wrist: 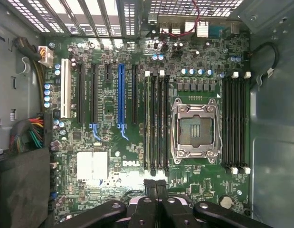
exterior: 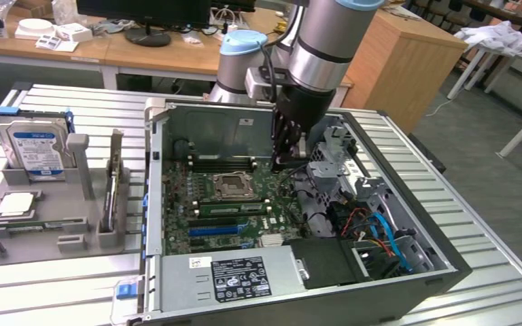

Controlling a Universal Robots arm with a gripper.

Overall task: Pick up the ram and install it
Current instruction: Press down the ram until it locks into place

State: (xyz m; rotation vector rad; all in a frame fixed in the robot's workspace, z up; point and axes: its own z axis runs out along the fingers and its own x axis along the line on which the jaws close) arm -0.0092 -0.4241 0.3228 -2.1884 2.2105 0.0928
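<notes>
- Slatted table [exterior: 483, 221] carries the open PC case [exterior: 402, 291]. The arm reaches down into it, so the fingers [exterior: 285, 161] hang inside the case walls.
- Motherboard [wrist: 203, 186] lies flat right under the fingers [wrist: 156, 183]. The bank of long memory slots [wrist: 156, 121] sits just ahead of the tips, with the CPU socket [wrist: 194, 130] beside that bank.
- Grey parts holder [exterior: 25, 252] stands on the table outside the case, well apart from the fingers toward the exterior view's left.
- The ram [exterior: 113, 183] stands on its long edge in a memory slot by the CPU socket, near the fingers.
- Fingers are pressed together with only a thin seam between them, and I see nothing clamped there.
- Judgement: the pick is done and the ram stands in its slot, so pressing it home is the step in hand.
- To do it well:
  - Clear the case rim and drive cage with a straight vertical path.
  - Set the shut fingers on the stick's top edge near its end.
  - Press on the board, not the chips.
  - Push down in line with the slot so it doesn't bind or twist.
</notes>
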